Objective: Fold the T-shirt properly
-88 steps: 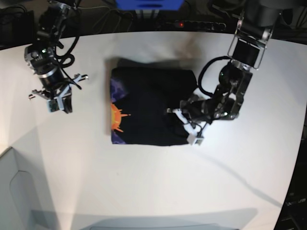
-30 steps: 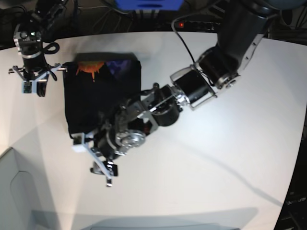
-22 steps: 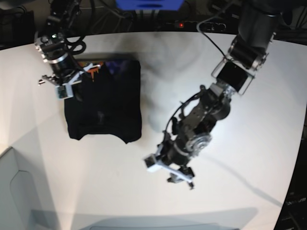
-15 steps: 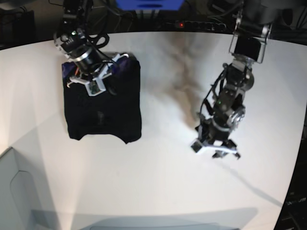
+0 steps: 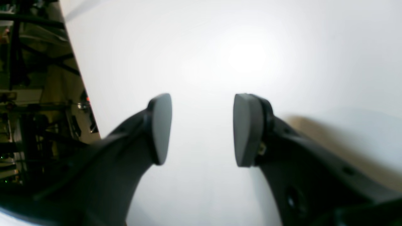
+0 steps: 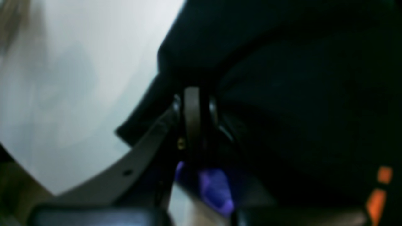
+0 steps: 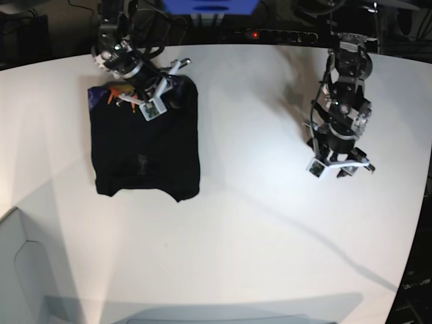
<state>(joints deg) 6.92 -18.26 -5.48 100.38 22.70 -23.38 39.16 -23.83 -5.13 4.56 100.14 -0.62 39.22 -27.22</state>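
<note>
- T-shirt lies at the left of our base view on the white table, a black folded block, long axis running from the table's far edge toward the near one.
- Print corner, orange and purple, peeks out at the far-left end; near hem looks uneven, with a small dip in its edge.
- Our right gripper is over the shirt's far part, fingers pressed together; right wrist view shows the pads closed with black cloth all around them.
- We can't tell for sure whether a layer is pinched between them, or whether they press down on the fabric at all.
- From those fingers the bulk of the shirt stretches toward the near edge, so we judge any drag or fold from this end runs along that long axis.
- Our left gripper is well apart at the right of the base view, over bare table.
- Its jaws stand apart with nothing between them; left wrist view shows only white surface past the pads.
- Right arm is clearly the nearer one; the left would have to cross most of the table to reach the shirt.
</note>
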